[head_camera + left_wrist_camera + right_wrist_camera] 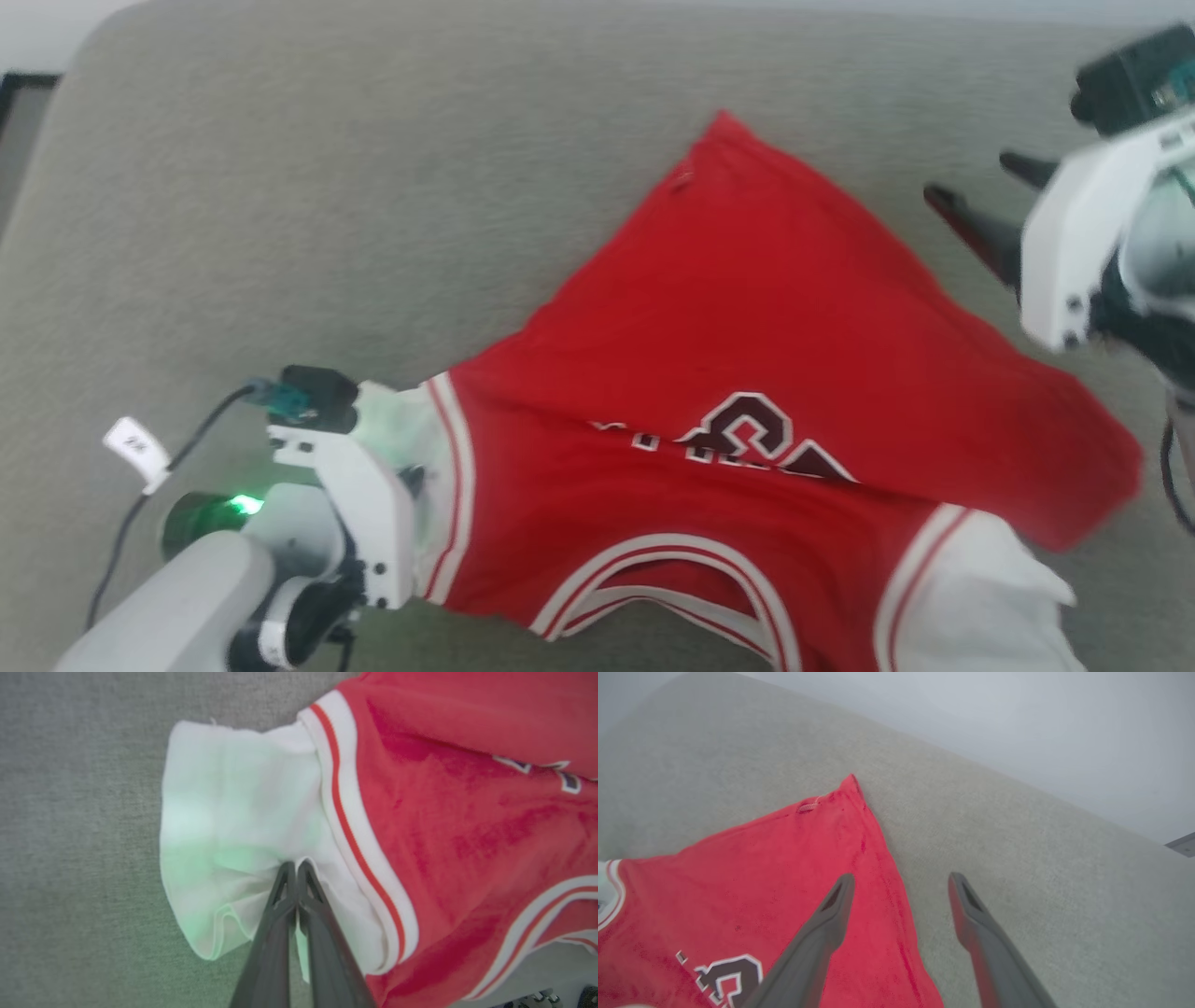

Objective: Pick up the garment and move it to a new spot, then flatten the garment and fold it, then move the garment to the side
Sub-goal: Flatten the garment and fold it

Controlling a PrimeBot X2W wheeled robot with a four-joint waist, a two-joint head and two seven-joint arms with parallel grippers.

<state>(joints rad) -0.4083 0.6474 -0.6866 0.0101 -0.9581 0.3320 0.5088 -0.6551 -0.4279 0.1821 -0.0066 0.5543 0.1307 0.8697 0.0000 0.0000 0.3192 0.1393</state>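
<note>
Garment [747, 308] skewed; my left gripper [295, 865] clenched on its sleeve [224, 812], right gripper [901, 884] released beside it; lone pull risks bunching.

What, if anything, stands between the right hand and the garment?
Nothing visible does. The right hand is open beside the red edge of the garment, over the grey surface. The left hand is shut on its white sleeve.

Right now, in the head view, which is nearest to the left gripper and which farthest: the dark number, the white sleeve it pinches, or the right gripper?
1. white sleeve, at the left, pinched by the left gripper itself.
2. dark number, in the middle.
3. right gripper, upper right, open.
</note>
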